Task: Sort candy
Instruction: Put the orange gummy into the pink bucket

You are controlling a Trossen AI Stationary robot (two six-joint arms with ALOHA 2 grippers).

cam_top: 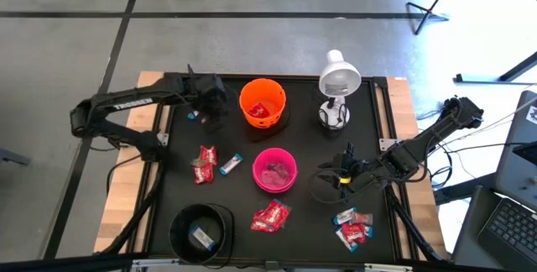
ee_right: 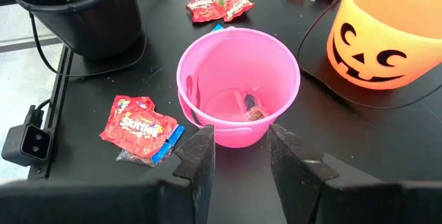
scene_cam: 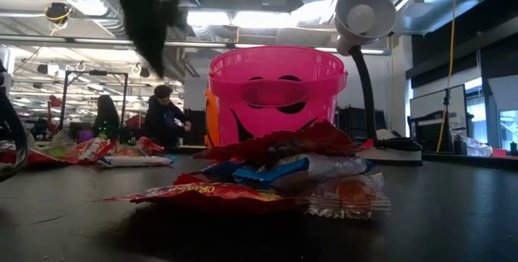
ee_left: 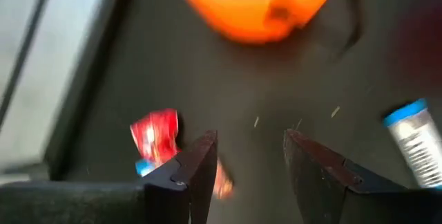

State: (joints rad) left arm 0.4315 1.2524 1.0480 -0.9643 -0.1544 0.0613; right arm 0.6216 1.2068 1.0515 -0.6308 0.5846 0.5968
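Observation:
Wrapped candy lies in heaps on the black table: red packs point(cam_top: 204, 164), a blue-and-white stick point(cam_top: 231, 164), a pile point(cam_top: 270, 216) by the near edge, and another point(cam_top: 352, 226) at near right. The orange bowl point(cam_top: 263, 102) holds red candy. The pink bowl point(cam_top: 274, 170) holds a few pieces and the black bowl point(cam_top: 201, 232) a blue-and-white stick. My left gripper point(ee_left: 250, 162) hovers open and empty left of the orange bowl, above a small red-and-blue candy point(ee_left: 155, 137). My right gripper point(ee_right: 242, 156) is open and empty just right of the pink bowl point(ee_right: 238, 86).
A white desk lamp point(cam_top: 336, 83) stands at the far right of the table, behind my right arm. A red Skittles pack point(ee_right: 138, 124) lies near the pink bowl. Cables run along the table's right edge. People sit in the room beyond point(scene_cam: 162, 112).

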